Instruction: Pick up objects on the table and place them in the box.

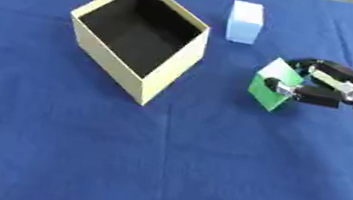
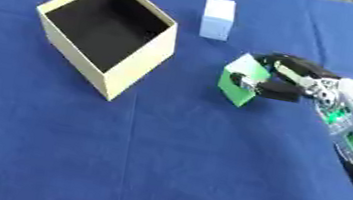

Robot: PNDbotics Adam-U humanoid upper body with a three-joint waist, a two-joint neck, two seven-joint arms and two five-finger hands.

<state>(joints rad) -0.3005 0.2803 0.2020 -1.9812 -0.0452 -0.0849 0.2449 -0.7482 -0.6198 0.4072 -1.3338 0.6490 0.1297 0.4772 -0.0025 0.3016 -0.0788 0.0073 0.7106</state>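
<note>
— Box (image 1: 141, 40) first: where does it sit, and is anything in it?

— Upper left of the frame, on the blue tablecloth (image 1: 160, 170). It is a cream-walled, open-topped box, turned so that one corner points toward the lower edge of the picture. Its inside is dark, and nothing can be seen lying in it.

— What else stands on the cloth?

— A pale blue block (image 1: 245, 22) stands upright near the top centre, just to the right of the box's right corner and apart from it. Below it, right of centre, is a green block (image 1: 266, 88), tilted onto an edge so that its lighter top face slants toward the upper left.

— And the robot's hand?

— The right hand (image 2: 294, 80) comes in from the right edge, its silver-and-black forearm running down toward the lower right corner in the right eye view. The fingers (image 2: 288, 64) curl over the upper right side of the green block, and the thumb (image 2: 261, 89) presses against its near side lower down, so the block is pinched between them. The block's lower corner looks to be touching the cloth, though that is hard to tell for certain.

— The left hand?

— It shows in neither view.
</note>
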